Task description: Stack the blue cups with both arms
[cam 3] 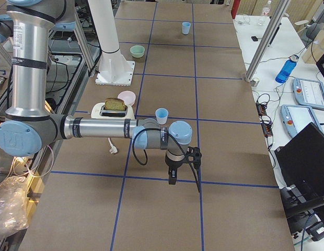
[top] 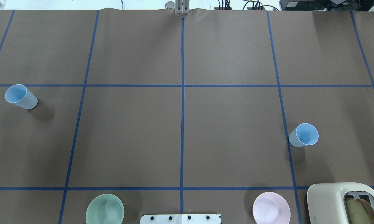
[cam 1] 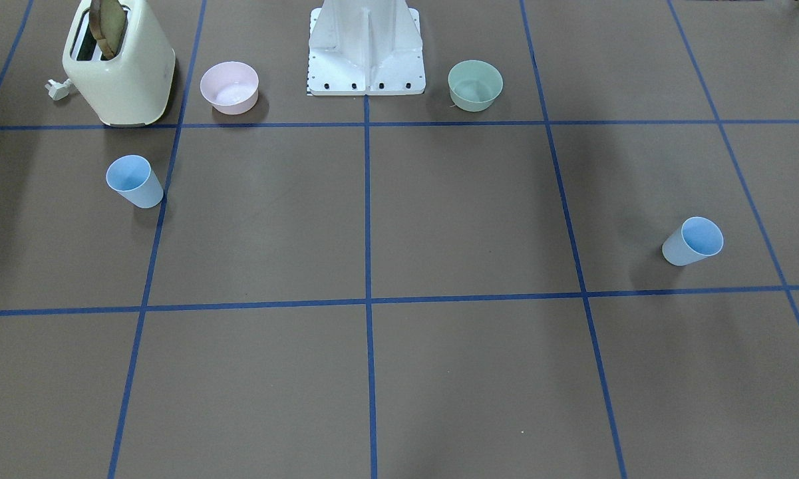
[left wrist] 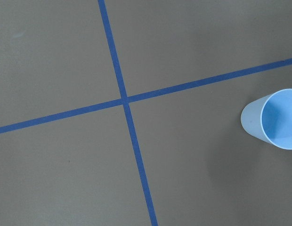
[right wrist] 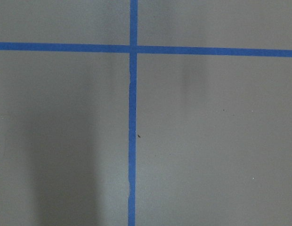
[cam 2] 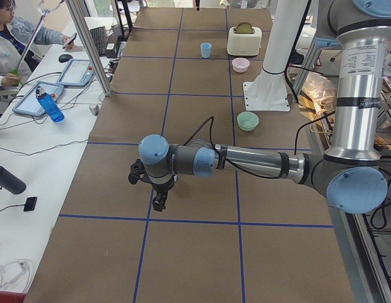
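Brown worktop (top: 230,140): left cup (top: 21,97), right cup (top: 303,135) well apart, probably one per arm; left pincer (cam 2: 159,203), right pincer (cam 3: 172,179), both fully open.

Along the robot-side edge of the bench (top: 230,133) stand a mint-green bowl (top: 105,209), the white pedestal (top: 180,219), a pink bowl (top: 271,208) and, in the right corner, a toaster (top: 330,202). The right blue cup (top: 303,135) stands upright near the toaster, and the left blue cup (top: 21,97) stands by the left end. Open surface runs between them to the far edge.
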`<action>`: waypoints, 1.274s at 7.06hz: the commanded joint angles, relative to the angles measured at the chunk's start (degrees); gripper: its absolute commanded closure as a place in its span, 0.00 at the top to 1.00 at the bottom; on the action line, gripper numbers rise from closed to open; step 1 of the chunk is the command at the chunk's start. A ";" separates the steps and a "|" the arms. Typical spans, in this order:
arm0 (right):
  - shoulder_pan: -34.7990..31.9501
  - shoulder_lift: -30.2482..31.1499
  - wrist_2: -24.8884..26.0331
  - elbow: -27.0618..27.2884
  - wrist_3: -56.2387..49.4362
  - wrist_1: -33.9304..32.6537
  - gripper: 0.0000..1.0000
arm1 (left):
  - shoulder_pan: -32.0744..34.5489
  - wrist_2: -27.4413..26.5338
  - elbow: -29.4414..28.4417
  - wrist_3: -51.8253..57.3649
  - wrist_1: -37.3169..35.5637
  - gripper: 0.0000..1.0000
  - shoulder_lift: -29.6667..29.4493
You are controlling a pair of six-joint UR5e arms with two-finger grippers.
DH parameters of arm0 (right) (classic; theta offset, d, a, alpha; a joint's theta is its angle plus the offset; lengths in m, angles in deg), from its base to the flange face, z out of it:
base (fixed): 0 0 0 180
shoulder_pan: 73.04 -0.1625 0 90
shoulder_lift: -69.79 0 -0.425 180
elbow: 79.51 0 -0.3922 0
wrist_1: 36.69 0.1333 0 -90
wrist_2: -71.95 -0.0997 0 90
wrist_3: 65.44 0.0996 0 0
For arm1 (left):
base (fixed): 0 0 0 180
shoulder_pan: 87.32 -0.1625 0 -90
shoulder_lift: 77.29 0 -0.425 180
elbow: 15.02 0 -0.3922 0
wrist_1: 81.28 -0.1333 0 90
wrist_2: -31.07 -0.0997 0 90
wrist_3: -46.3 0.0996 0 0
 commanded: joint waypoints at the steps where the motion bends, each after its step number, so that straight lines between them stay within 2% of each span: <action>1: -0.09 -0.09 -0.09 0.34 -0.78 0.09 1.00 | 0.00 -0.06 -0.08 0.00 0.08 0.99 0.00; 4: 0.00 -2.63 -0.17 1.48 0.00 0.18 1.00 | -0.35 0.03 0.27 -0.18 0.08 0.99 -0.26; 5: 0.17 -2.81 -0.26 3.32 -0.09 0.18 1.00 | -1.22 0.03 0.18 -1.66 -0.01 0.99 -1.05; 6: 1.13 -2.38 -0.70 6.47 -0.09 0.09 1.00 | -4.45 0.03 0.27 -8.11 1.64 0.98 -1.66; 7: 1.23 -2.11 -6.01 6.50 0.00 0.09 1.00 | -6.66 -0.06 -0.86 -11.57 5.49 0.98 -1.67; 8: 2.19 -2.02 -14.33 7.02 0.61 0.26 0.99 | -8.77 -0.06 -2.88 -14.74 9.70 0.97 -1.76; 9: 3.85 -1.41 -15.02 8.51 2.18 1.05 0.99 | -10.88 -0.06 -4.90 -19.20 14.62 0.97 -1.84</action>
